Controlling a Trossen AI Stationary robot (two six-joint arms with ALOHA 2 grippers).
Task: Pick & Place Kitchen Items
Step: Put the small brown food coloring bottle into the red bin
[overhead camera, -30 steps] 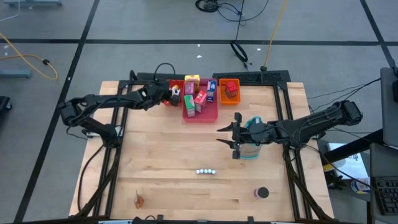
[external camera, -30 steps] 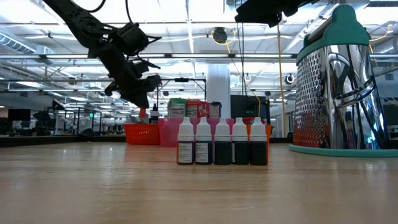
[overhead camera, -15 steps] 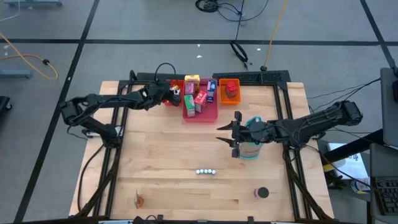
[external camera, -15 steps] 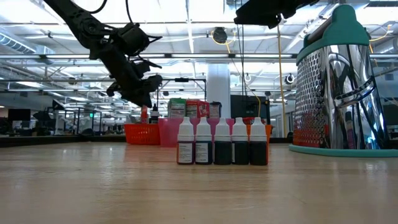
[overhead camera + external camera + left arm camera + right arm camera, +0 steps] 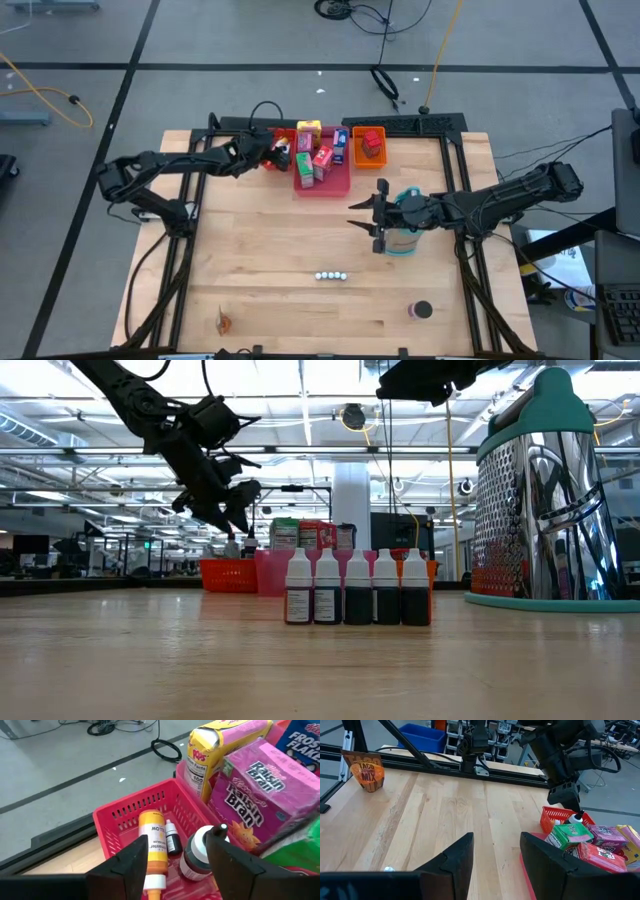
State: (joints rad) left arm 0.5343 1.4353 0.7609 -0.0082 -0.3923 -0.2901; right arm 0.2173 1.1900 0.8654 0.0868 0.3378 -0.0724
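Your left hand [image 5: 277, 152] hovers over the red tray [image 5: 131, 808] at upper centre of the high view, fingers spread and released, with a white-capped bottle [image 5: 196, 852] standing between them and a yellow bottle [image 5: 153, 845] beside. Your right hand [image 5: 372, 217] waits mid-worktop, fingers apart, empty.

Even overhead lighting is reaching the bench [image 5: 300, 250], leaving only faint, soft shadows beneath the arms. In the low view, ceiling strip lights [image 5: 300, 405] are glaring brightly and reflecting off the metal grater [image 5: 545, 520]; the near bench surface is blurring. Both wrist views are showing slight softness at their edges.
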